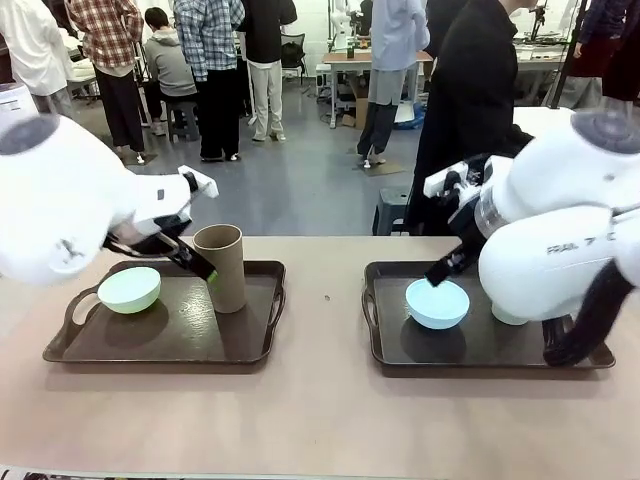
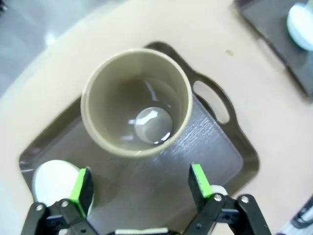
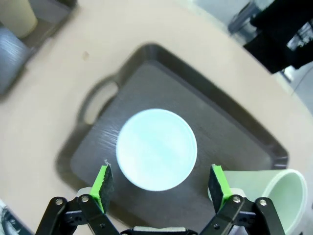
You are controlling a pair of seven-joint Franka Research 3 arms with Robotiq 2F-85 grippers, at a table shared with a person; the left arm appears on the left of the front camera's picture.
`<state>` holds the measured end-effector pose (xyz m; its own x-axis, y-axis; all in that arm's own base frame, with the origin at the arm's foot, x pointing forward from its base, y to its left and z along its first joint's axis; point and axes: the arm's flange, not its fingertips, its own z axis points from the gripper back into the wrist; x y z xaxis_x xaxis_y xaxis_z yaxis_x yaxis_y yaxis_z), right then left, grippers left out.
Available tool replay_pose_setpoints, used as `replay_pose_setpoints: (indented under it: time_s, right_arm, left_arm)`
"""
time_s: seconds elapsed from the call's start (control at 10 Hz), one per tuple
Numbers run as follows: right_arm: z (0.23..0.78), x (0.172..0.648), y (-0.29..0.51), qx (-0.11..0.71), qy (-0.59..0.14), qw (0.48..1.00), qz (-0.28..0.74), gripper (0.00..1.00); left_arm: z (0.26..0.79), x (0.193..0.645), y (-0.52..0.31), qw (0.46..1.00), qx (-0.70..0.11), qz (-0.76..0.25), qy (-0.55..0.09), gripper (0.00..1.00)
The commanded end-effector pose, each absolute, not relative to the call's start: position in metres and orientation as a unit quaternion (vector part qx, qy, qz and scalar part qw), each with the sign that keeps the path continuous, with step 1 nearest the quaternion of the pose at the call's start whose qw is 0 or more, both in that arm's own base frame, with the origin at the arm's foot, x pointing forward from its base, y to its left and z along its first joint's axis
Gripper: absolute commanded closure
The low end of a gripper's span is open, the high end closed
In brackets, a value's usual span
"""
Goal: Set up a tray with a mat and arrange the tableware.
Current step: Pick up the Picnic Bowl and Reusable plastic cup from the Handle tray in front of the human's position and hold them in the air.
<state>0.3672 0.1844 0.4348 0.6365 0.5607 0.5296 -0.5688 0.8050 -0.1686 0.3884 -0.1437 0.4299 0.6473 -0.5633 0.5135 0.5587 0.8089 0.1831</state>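
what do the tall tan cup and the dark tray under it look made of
Tall tan-brown handleless cup: likely matte plastic; smooth, even colour with a soft sheen on its inner base. Dark brown handled tray: perhaps plastic or laminate, with fine wood-like grain streaks.

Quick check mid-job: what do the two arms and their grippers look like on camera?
The left arm and right arm are glossy white with rounded housings; the right one carries grey lettering and a thick black cable. The left gripper and right gripper have black linkage fingers with silver bolts and bright green pads.
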Motion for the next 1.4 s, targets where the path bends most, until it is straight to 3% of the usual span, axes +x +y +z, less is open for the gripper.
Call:
replay_pose_setpoints:
  time_s: [0.0, 0.1, 0.3, 0.4, 0.6, 0.7, 0.8, 0.9, 1.1, 1.2, 1.3]
  right_arm:
    - [0.496, 0.270, 0.177, 0.043, -0.331, 0.886, 0.323, 0.00]
    - [0.490, 0.236, 0.156, 0.036, -0.275, 0.915, 0.292, 0.00]
    - [0.436, 0.190, 0.102, 0.054, -0.094, 0.978, 0.178, 0.00]
    - [0.521, 0.284, 0.185, 0.030, -0.268, 0.921, 0.282, 0.00]
    - [0.521, 0.284, 0.185, 0.030, -0.268, 0.921, 0.282, 0.00]
    - [0.524, 0.265, 0.170, 0.023, -0.222, 0.941, 0.253, 0.00]
    - [0.506, 0.283, 0.148, 0.137, -0.182, 0.954, 0.196, 0.00]
    - [0.495, 0.284, 0.087, 0.289, -0.170, 0.938, 0.084, 0.00]
    - [0.466, 0.262, -0.008, 0.448, -0.132, 0.882, -0.063, 0.00]
    - [0.456, 0.249, -0.035, 0.473, -0.149, 0.864, -0.090, 0.00]
    - [0.517, 0.308, 0.044, 0.271, -0.164, 0.942, 0.112, 0.00]
  left_arm:
    - [0.470, 0.304, -0.100, 0.917, 0.026, -0.302, -0.258, 0.00]
    - [0.467, 0.284, -0.090, 0.936, -0.003, -0.289, -0.201, 0.00]
    - [0.452, 0.252, -0.083, 0.960, -0.088, -0.253, -0.080, 0.00]
    - [0.493, 0.330, -0.108, 0.936, -0.008, -0.289, -0.202, 0.00]
    - [0.493, 0.330, -0.108, 0.936, -0.008, -0.289, -0.202, 0.00]
    - [0.498, 0.309, -0.104, 0.946, -0.035, -0.281, -0.158, 0.00]
    - [0.492, 0.331, -0.091, 0.946, -0.121, -0.265, -0.144, 0.00]
    - [0.486, 0.339, -0.053, 0.914, -0.292, -0.237, -0.150, 0.00]
    - [0.466, 0.339, 0.002, 0.839, -0.480, -0.220, -0.129, 0.00]
    - [0.457, 0.337, 0.015, 0.829, -0.502, -0.214, -0.121, 0.00]
    - [0.473, 0.338, -0.020, 0.906, -0.294, -0.250, -0.175, 0.00]
